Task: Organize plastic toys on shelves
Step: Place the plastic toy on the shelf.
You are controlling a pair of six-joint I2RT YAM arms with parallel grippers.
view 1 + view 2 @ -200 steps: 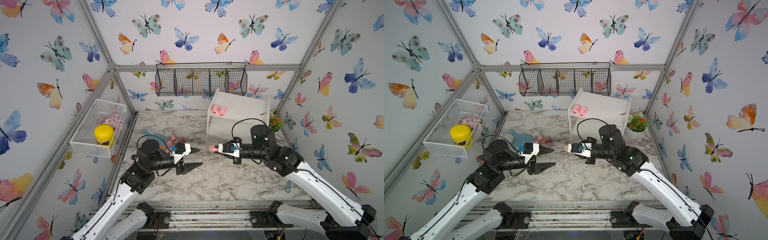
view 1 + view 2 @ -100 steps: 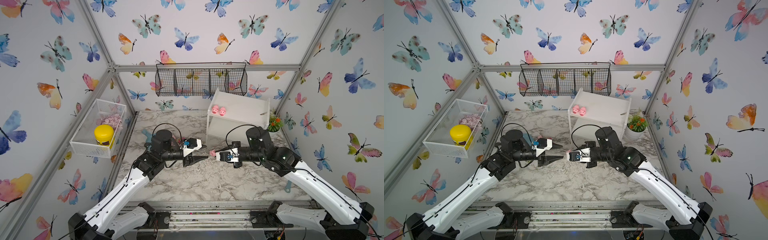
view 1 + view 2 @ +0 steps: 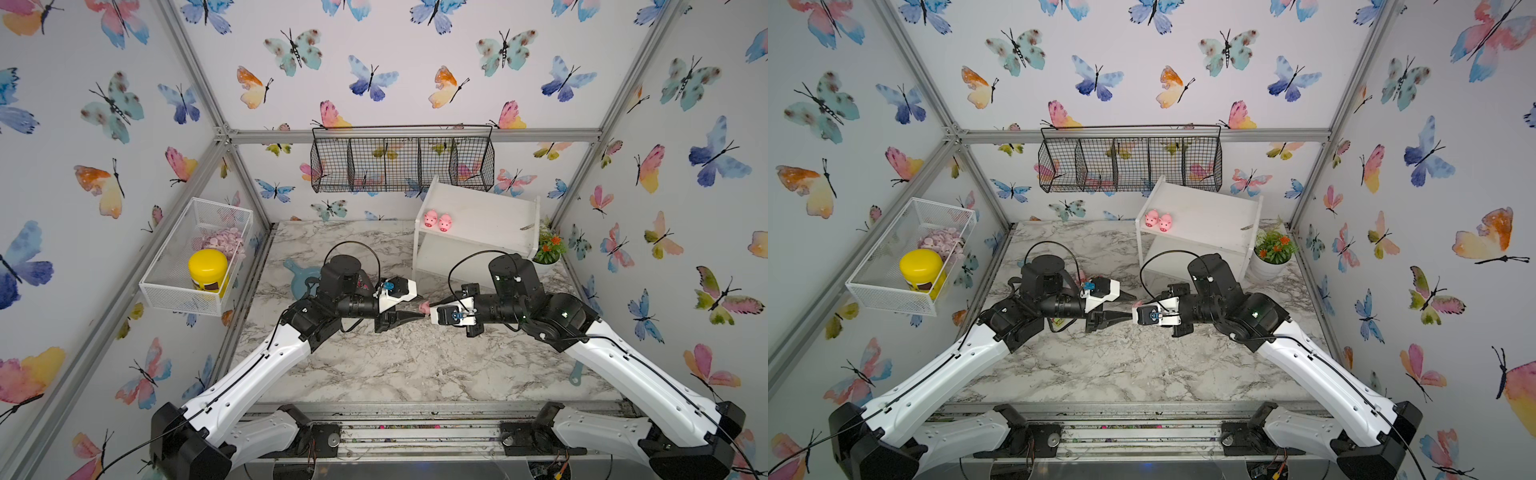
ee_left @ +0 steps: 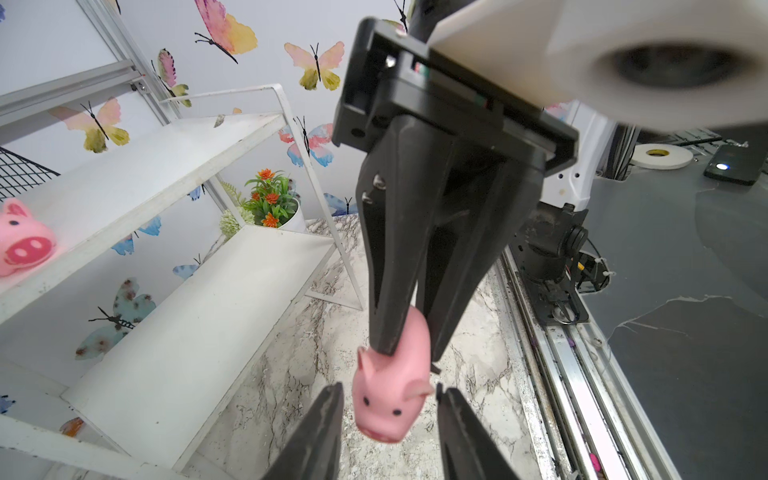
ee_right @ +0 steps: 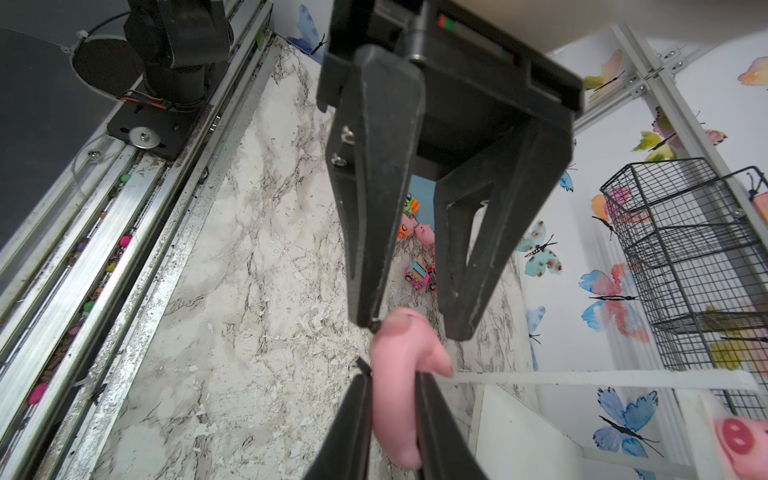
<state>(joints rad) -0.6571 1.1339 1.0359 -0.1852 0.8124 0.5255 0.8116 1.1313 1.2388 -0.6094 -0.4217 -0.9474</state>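
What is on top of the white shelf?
A pink pig and a second pig stand side by side near a front corner of the white shelf's top board; no other toys there. The lower board is empty.

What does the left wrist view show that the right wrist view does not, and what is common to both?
Only the left wrist view shows the face of the held pig, the potted plant and a tape roll.

Only the right wrist view shows the toy trucks and a loose pig on the table.

Both show the held pig clamped in the fingers of the right gripper, the fingers of the left gripper open beside its head, and a shelf pig on the shelf.
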